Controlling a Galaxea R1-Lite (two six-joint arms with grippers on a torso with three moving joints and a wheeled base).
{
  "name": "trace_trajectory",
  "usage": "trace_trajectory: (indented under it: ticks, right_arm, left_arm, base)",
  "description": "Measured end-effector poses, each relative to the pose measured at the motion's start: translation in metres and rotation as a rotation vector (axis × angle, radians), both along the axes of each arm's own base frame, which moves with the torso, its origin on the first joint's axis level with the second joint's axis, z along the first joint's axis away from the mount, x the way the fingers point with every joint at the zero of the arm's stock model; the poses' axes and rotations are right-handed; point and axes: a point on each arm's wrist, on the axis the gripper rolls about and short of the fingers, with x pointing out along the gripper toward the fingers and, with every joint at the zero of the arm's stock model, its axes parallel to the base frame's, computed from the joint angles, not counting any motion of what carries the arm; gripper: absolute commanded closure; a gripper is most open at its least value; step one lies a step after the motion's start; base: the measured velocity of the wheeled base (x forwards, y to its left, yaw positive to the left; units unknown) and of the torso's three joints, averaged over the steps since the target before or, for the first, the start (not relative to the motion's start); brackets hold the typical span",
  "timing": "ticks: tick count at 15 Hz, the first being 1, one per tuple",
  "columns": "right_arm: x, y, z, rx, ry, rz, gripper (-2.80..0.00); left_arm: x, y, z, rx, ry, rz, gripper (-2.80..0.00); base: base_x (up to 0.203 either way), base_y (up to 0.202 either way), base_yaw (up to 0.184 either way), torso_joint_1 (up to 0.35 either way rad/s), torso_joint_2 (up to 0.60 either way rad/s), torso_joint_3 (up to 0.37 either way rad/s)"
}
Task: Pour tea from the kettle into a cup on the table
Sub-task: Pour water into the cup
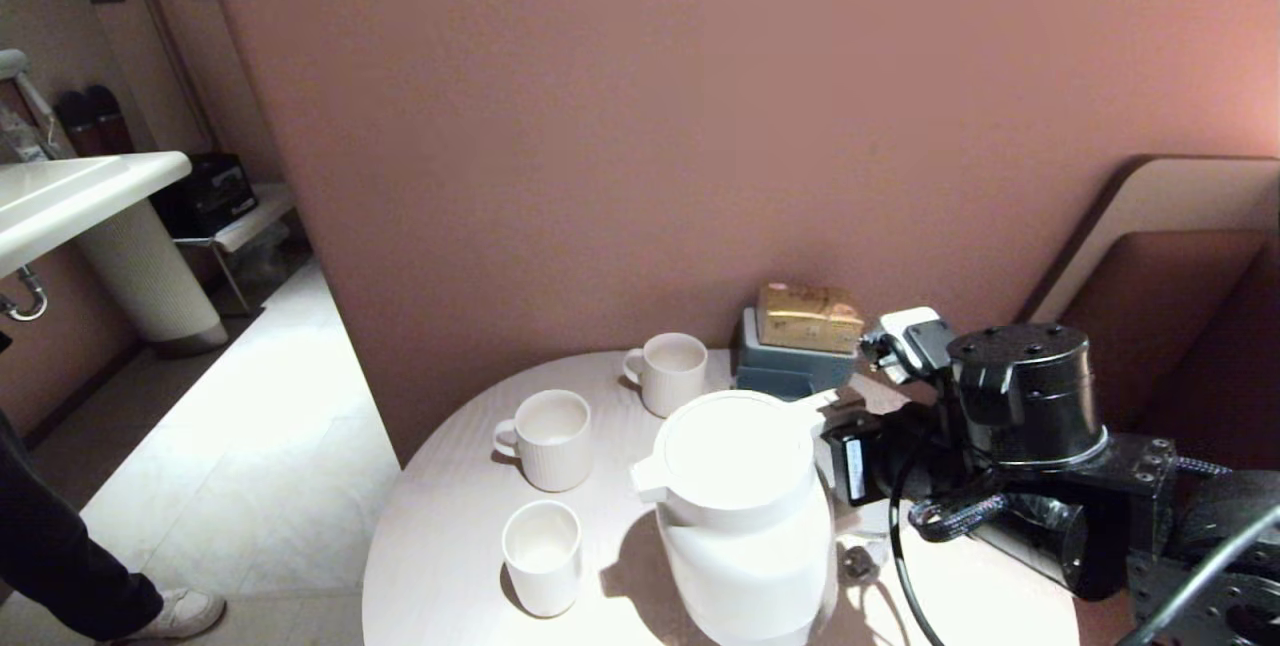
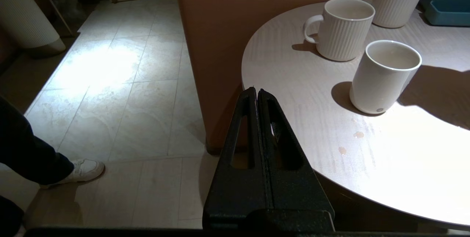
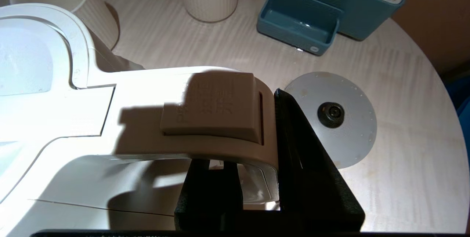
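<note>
Head view first: the kettle (image 1: 745,516) hangs above the near part of the table (image 1: 450,546), its bottom cut off by the frame, so whether it touches the tabletop cannot be told. The right gripper (image 1: 845,441) reaches in from the right edge to the handle, and its dark fingers can be seen closed on it. Three white cups stand left of the kettle: a smooth cup (image 1: 542,556) nearest the front edge, a ribbed mug (image 1: 547,438) behind it, and another ribbed mug (image 1: 670,371) toward the far edge, beside a blue box (image 1: 790,366) topped by a gold packet (image 1: 808,316).

Left wrist view: the left gripper (image 2: 257,94) has its fingers pressed together, empty, off the table's left edge. A person's leg and white shoe (image 2: 82,169) are partly cut off.

Right wrist view: the right gripper is clamped on the kettle's handle (image 3: 205,119); one finger hides below it. Beneath lies the grey base plate (image 3: 349,134), bare on the tabletop. No tea can be made out.
</note>
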Motion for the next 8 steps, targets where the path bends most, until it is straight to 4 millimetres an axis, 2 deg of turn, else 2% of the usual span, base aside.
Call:
trace_trajectory:
  ticks: [8]
  right_arm:
    - [0.009,0.035,-0.012,-0.047,0.007,0.027,0.0]
  left_arm:
    - [0.0,0.0,0.0,0.0,0.0,0.001,0.0]
  base:
    - [0.0,0.0,0.0,0.0,0.0,0.0]
